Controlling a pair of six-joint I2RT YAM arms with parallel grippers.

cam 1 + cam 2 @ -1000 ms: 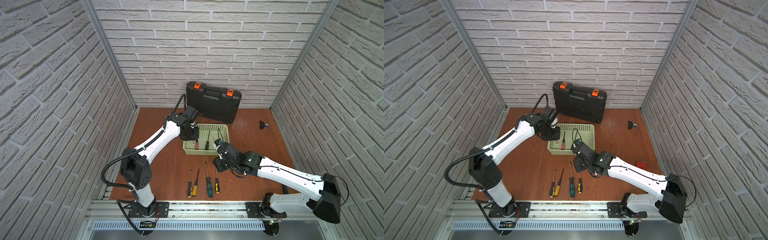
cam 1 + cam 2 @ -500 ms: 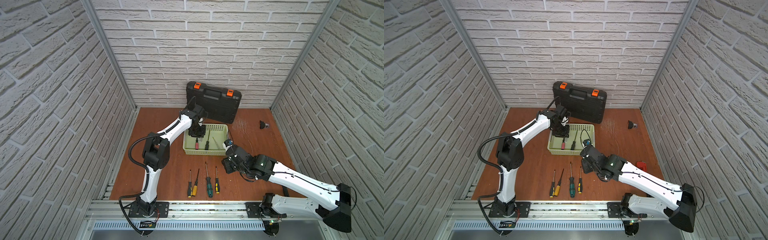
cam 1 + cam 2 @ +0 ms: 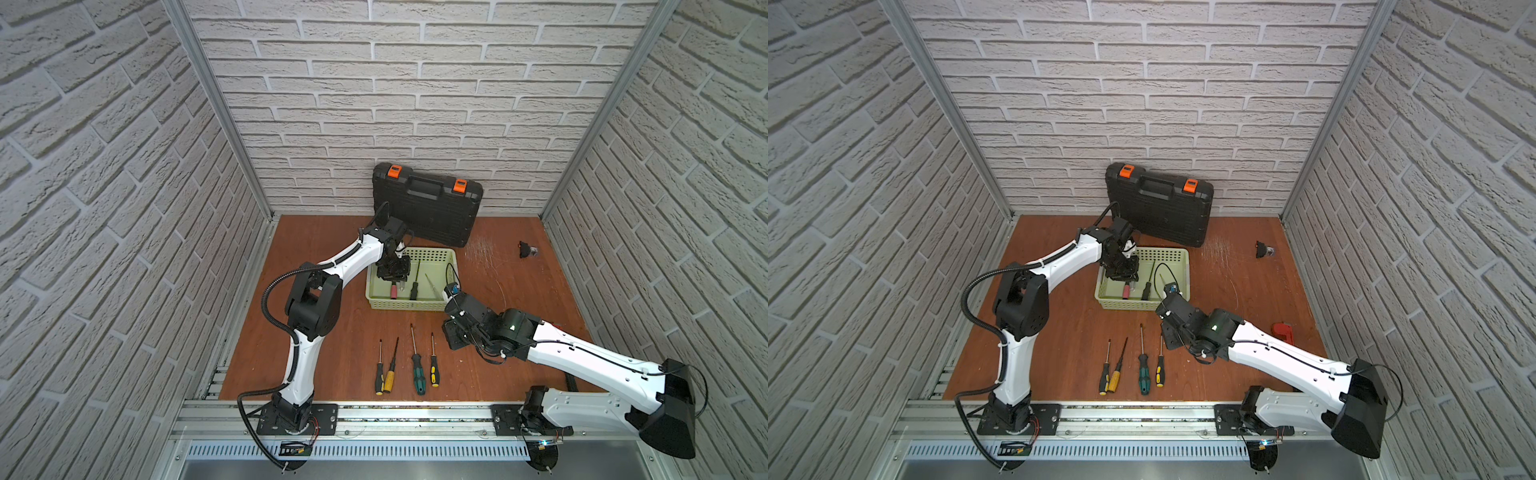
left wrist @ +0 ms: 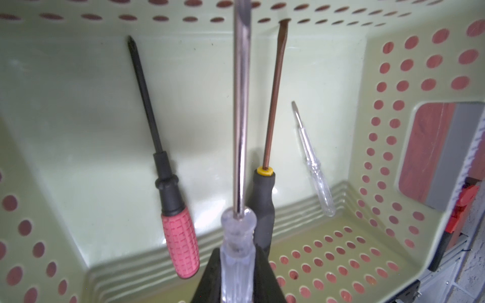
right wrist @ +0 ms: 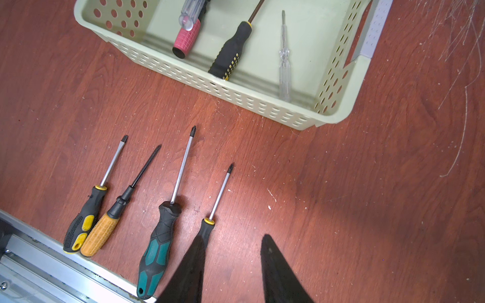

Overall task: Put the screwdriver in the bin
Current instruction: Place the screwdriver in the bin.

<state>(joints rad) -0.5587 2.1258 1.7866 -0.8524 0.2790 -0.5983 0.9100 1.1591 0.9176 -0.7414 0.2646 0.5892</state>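
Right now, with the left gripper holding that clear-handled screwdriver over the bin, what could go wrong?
1. Released here, the clear-handled screwdriver in the left gripper may land across the red-handled screwdriver and black-handled screwdriver in the bin.
2. Its long shaft reaches toward a perforated wall and might catch there.
3. The open right gripper hangs by a small yellow-collared screwdriver and could nudge it.

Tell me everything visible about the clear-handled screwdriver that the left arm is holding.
The clear-handled screwdriver has a transparent ribbed plastic handle and a long shiny metal shaft whose tip leaves the left wrist view. The fingers of the left gripper are shut on the handle, holding it over the floor of the pale green bin. It does not touch the pink-handled screwdriver nearby.
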